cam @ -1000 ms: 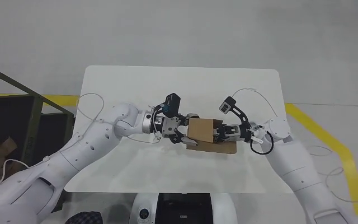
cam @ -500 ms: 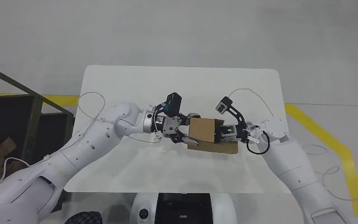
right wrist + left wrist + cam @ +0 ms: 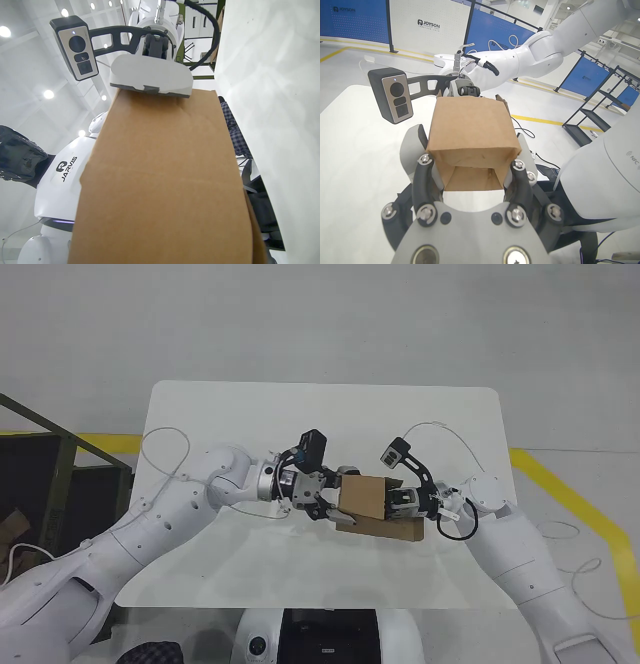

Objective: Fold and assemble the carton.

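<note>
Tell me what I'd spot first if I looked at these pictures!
The brown carton jumps out, held up over the middle of the white table between the two arms. The left hand clamps its open end from both sides, so you look right into the hollow box. The right hand is at the opposite end.

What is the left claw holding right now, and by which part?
The carton, by its open end: the left claw clamps the two outer side walls beside the opening.
</note>
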